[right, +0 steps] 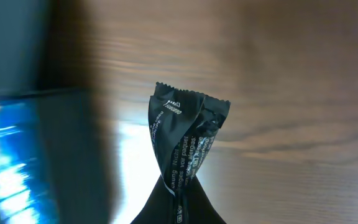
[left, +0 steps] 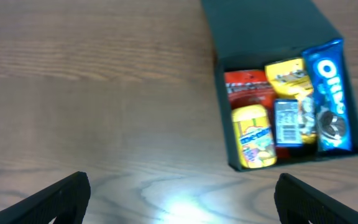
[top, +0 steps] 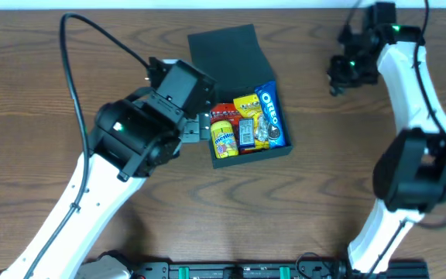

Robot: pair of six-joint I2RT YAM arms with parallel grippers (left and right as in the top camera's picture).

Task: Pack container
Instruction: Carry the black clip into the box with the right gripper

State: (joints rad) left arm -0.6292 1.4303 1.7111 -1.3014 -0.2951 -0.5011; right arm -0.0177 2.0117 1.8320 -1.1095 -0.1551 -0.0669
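The container (top: 224,53) sits mid-desk with its flap lid thrown back on the far side and its mouth open upward. It is turned slightly off square. The snacks inside lie lengthwise, near to far, with the blue Oreo packet (top: 270,116) along the right wall and yellow and red packets filling the left.

My left pincer (left: 182,198) is the nearer one. It hangs just beside the container's left wall, released, with the fingers spread wide and nothing between them.

My right pincer (top: 341,74) is well apart from the container, out toward the far right of the desk (top: 53,70). It is clenched on a black packet (right: 185,140) by the lower end, and the crimped top stands free above bare wood.

So the container lies to my left of that loaded pincer and a little closer to my base. In the right wrist view its dark wall and the blurred blue wrapper show at the left edge. I judge the carry should go leftward over the right wall. The packet should be turned to run with the others, because the room left inside looks tight.
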